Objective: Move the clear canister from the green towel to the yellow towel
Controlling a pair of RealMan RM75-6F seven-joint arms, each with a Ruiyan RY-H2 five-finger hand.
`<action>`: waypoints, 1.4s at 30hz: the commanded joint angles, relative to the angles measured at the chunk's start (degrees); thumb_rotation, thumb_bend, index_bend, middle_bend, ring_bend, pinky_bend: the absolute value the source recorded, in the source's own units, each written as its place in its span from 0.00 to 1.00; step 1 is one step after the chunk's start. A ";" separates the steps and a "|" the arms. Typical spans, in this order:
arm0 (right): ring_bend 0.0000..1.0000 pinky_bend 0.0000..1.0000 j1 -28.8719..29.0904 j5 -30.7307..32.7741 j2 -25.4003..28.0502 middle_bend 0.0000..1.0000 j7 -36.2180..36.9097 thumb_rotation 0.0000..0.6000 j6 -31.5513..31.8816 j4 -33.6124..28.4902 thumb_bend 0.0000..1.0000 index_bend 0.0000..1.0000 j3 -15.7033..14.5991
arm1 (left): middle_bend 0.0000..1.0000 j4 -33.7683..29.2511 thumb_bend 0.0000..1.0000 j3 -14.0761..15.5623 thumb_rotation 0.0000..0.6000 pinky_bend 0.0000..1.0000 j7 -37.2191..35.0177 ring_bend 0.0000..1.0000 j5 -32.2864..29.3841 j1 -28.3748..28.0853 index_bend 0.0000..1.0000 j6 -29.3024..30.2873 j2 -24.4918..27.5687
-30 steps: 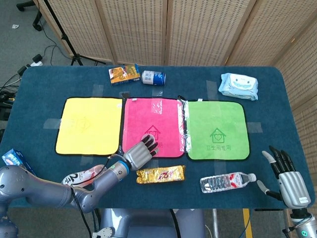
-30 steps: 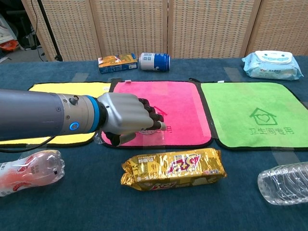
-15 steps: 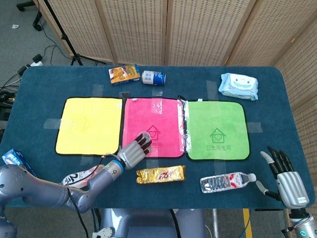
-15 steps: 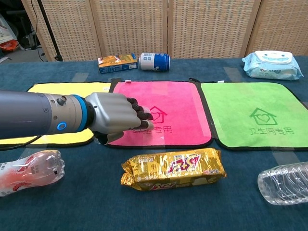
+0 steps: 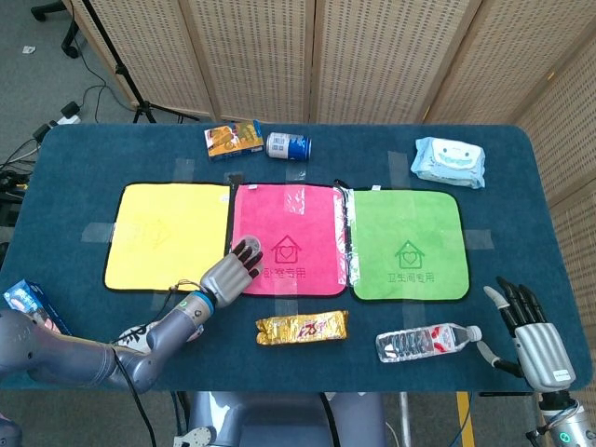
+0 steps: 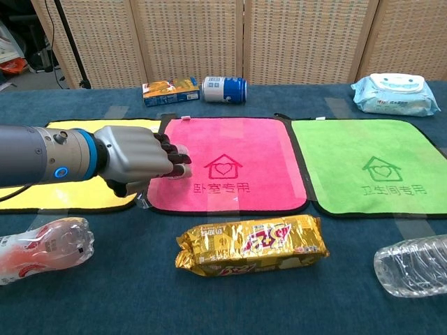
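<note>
The green towel (image 5: 407, 244) (image 6: 374, 164) lies flat at the right of the row with nothing on it. The yellow towel (image 5: 166, 235) (image 6: 105, 126) at the left is bare too. No clear canister shows on either towel. A clear water bottle (image 5: 428, 342) (image 6: 412, 265) lies on its side near the front right edge. My left hand (image 5: 233, 270) (image 6: 140, 160) hovers over the seam between the pink and yellow towels, fingers extended, holding a small clear canister. Off the table's front right corner, my right hand (image 5: 531, 328) is open with fingers spread; only the head view shows it.
The pink towel (image 5: 289, 237) lies between the other two. A gold snack packet (image 5: 302, 327) sits in front of it and a crumpled red-labelled bottle (image 6: 42, 248) at front left. An orange box (image 5: 233, 140), a blue can (image 5: 289, 145) and a wipes pack (image 5: 449, 160) line the back.
My left hand has slid left across the pink towel's front, from its middle to its left edge. The right hand has sunk slightly. No object has moved except the small clear canister, carried along in my left hand.
</note>
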 commanded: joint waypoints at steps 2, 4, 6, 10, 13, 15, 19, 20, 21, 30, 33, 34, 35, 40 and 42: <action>0.00 0.01 0.00 -0.09 -0.02 0.01 -0.08 1.00 -0.05 0.00 0.31 0.09 -0.02 | 0.00 0.08 0.71 0.37 1.00 0.00 -0.22 0.00 -0.14 0.22 0.00 0.13 0.27; 0.00 0.01 -0.02 -0.16 -0.03 0.01 -0.13 1.00 -0.02 -0.01 0.31 0.09 -0.03 | 0.00 0.16 0.71 0.59 1.00 0.00 -0.21 0.00 -0.35 0.30 0.00 0.23 0.43; 0.00 0.01 -0.05 -0.28 -0.04 0.01 -0.24 1.00 0.01 -0.04 0.31 0.09 -0.07 | 0.00 0.20 0.71 0.86 1.00 0.00 -0.17 0.00 -0.74 0.40 0.00 0.41 0.67; 0.00 0.01 -0.04 -0.40 -0.08 0.01 -0.45 1.00 -0.25 -0.10 0.31 0.09 -0.18 | 0.00 0.20 0.71 1.40 1.00 0.00 -0.36 0.00 -1.24 0.80 0.00 1.24 1.81; 0.00 0.01 -0.04 -0.48 -0.11 0.01 -0.52 1.00 -0.27 -0.10 0.31 0.09 -0.18 | 0.00 0.09 0.71 1.60 1.00 0.00 -0.46 0.00 -1.57 1.01 0.00 1.59 2.45; 0.00 0.01 -0.06 -0.41 -0.14 0.01 -0.56 1.00 -0.34 -0.10 0.31 0.09 -0.17 | 0.00 0.25 0.71 1.65 1.00 0.00 -0.71 0.00 -2.26 1.28 0.00 1.94 3.03; 0.00 0.01 -0.05 -0.46 -0.17 0.01 -0.58 1.00 -0.41 -0.12 0.31 0.09 -0.15 | 0.00 0.41 0.71 1.92 1.00 0.00 -0.75 0.00 -2.54 1.51 0.00 2.00 3.65; 0.00 0.01 -0.05 -0.51 -0.19 0.01 -0.62 1.00 -0.39 -0.12 0.31 0.09 -0.15 | 0.00 0.45 0.71 2.00 1.00 0.00 -0.73 0.00 -2.60 1.56 0.00 1.99 3.75; 0.00 0.01 -0.05 -0.55 -0.20 0.01 -0.65 1.00 -0.37 -0.13 0.31 0.09 -0.16 | 0.00 0.50 0.71 2.08 1.00 0.00 -0.72 0.00 -2.69 1.62 0.00 1.98 3.84; 0.00 0.01 -0.16 -0.83 -0.18 0.01 -0.97 1.00 -0.23 -0.26 0.31 0.09 -0.23 | 0.00 1.24 0.71 3.05 1.00 0.00 -1.06 0.00 -3.45 2.70 0.00 1.89 4.89; 0.00 0.01 -0.14 -0.89 -0.23 0.01 -1.09 1.00 -0.39 -0.26 0.31 0.09 -0.31 | 0.00 1.32 0.71 3.38 1.00 0.00 -0.85 0.00 -3.92 2.96 0.00 2.24 5.45; 0.00 0.01 -0.14 -0.90 -0.25 0.01 -1.16 1.00 -0.42 -0.24 0.31 0.09 -0.32 | 0.00 1.29 0.71 3.48 1.00 0.00 -0.79 0.00 -4.06 3.04 0.00 2.31 5.63; 0.00 0.01 -0.15 -0.89 -0.26 0.01 -1.19 1.00 -0.42 -0.24 0.31 0.09 -0.32 | 0.00 1.26 0.71 3.48 1.00 0.00 -0.78 0.00 -4.11 3.08 0.00 2.32 5.70; 0.00 0.01 -0.16 -0.92 -0.31 0.01 -1.26 1.00 -0.42 -0.29 0.31 0.09 -0.30 | 0.00 1.27 0.71 3.65 1.00 0.00 -1.02 0.00 -4.44 3.48 0.00 2.23 6.37; 0.00 0.01 -0.15 -0.96 -0.35 0.01 -1.34 1.00 -0.46 -0.25 0.31 0.09 -0.32 | 0.00 1.35 0.71 3.83 1.00 0.00 -0.97 0.00 -4.54 3.64 0.00 2.24 6.62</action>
